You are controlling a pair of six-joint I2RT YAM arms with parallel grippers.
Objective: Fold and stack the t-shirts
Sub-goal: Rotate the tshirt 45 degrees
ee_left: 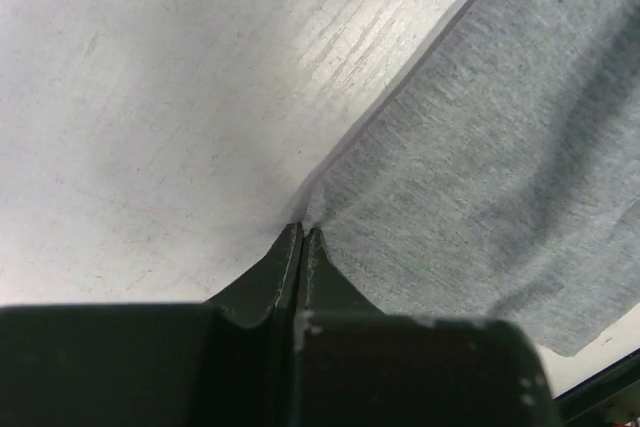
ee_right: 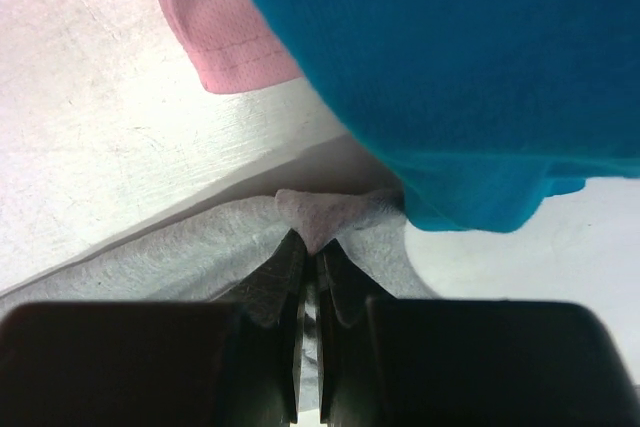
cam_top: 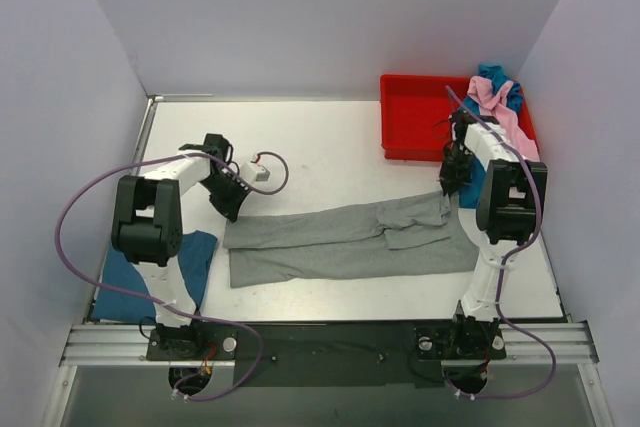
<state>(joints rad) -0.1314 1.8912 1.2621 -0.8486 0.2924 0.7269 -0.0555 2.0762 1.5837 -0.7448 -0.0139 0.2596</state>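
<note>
Left claw (ee_left: 303, 231) and right claw (ee_right: 310, 245) both tightly closed, arms low, outstretched.

A red plastic bin (cam_top: 415, 125) sits at the far right of the white table (cam_top: 320, 147), near the back wall (cam_top: 330, 17).

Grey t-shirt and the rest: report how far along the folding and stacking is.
Done, apparently: one darker blue t-shirt lies flat at the near left. In hand: the grey t-shirt stretches in a long band across the table, with the left pincer and right pincer each shut on an end. Left: finishing that fold, then the pink t-shirt and teal t-shirt heaped at the red bin.
</note>
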